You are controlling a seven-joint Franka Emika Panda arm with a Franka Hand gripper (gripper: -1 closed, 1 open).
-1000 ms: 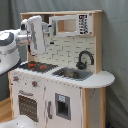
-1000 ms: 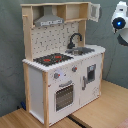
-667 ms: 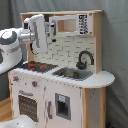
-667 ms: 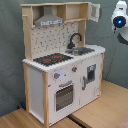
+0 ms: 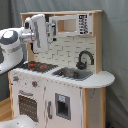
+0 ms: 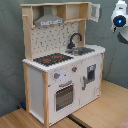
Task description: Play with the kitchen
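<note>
The kitchen point(image 5: 60, 85) is a white and light-wood toy that fills the middle of both exterior views. It has a black faucet point(image 5: 84, 59), a steel sink point(image 5: 73, 74), a red-ringed hob point(image 5: 37, 65) and an oven door point(image 5: 27, 106). In the second exterior view I see the grey hood point(image 6: 49, 21), the pegboard back point(image 6: 52, 37) and the upper cabinet with its door point(image 6: 94, 11) swung open. My gripper point(image 5: 51, 27) hangs at upper-cabinet height, by the kitchen's top corner on the first exterior view's left. In the second exterior view only part of the arm point(image 6: 120, 19) shows.
A grey curtain point(image 5: 115, 50) hangs behind the kitchen. The kitchen stands on wooden tabletops point(image 6: 100, 107). The rounded counter end point(image 5: 102, 78) juts out beside the sink. The white arm body point(image 5: 11, 42) fills the first exterior view's left edge.
In the first exterior view, the arm has shifted slightly to the right, bringing the gripper closer to the upper cabinet. The kitchen has not moved.
</note>
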